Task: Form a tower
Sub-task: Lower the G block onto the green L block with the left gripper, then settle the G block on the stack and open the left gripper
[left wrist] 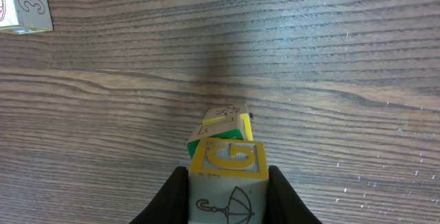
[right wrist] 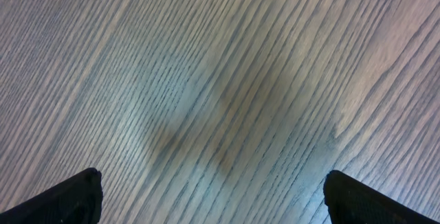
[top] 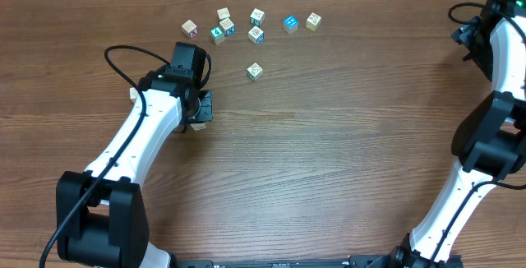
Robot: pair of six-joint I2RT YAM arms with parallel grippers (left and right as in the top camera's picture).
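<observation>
Wood-grain table (left wrist: 344, 80) below us: our left hand (left wrist: 229, 198) clamps a yellow-framed wooden G cube (left wrist: 229, 159), apparently stacking it on the green-sided wooden cube (left wrist: 218, 130); our right hand (right wrist: 216, 200) gapes empty.

G cube (left wrist: 228, 179): pale wood, yellow frame, yellow letter, dark umbrella outline. Green-sided cube (left wrist: 218, 124) at its 12 o'clock: yellow edge. Desk (left wrist: 330, 80): brown, streaked grain.

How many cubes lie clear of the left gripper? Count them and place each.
At least 10: eight in a far row, from leftmost cube to rightmost cube; one lone cube nearer; one just left of the left arm. The left gripper itself holds a G cube; its arm may hide more.
</observation>
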